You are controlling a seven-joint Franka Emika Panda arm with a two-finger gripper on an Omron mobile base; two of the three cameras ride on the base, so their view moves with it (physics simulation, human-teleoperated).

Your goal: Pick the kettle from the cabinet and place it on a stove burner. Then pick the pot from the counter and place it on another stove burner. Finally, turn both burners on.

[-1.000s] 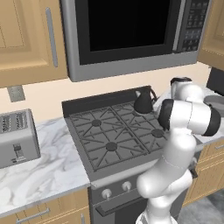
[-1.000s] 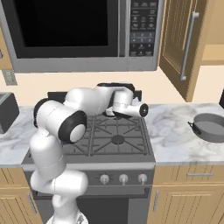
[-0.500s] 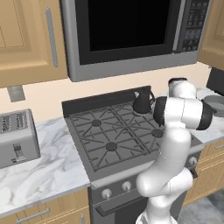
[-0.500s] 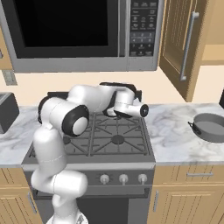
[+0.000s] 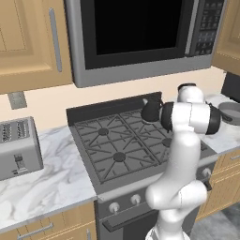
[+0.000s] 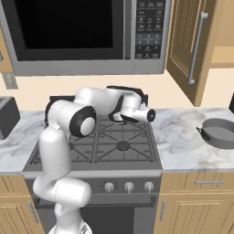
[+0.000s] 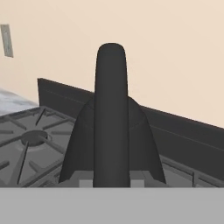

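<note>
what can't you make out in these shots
- Gripper: hand view, its fingertips sit behind the kettle handle and the bottom edge.
- Kettle base and the burner under it: right base view, blocked by the arm.
- Pot: left base view, cut off by the right edge.

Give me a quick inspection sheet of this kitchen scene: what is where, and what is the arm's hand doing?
Surface: white marble counter either side of a grey range.
Job's things: black kettle at the range's back right burner area, its arched handle right before the hand camera; grey pot on the counter, right of the range; cabinet door open.
Clutter: toaster on the left counter.
Grippers: gripper shut on the kettle, whether it rests on the grate is unclear.
Cables: nothing seen.
Surroundings: microwave above the range.
</note>
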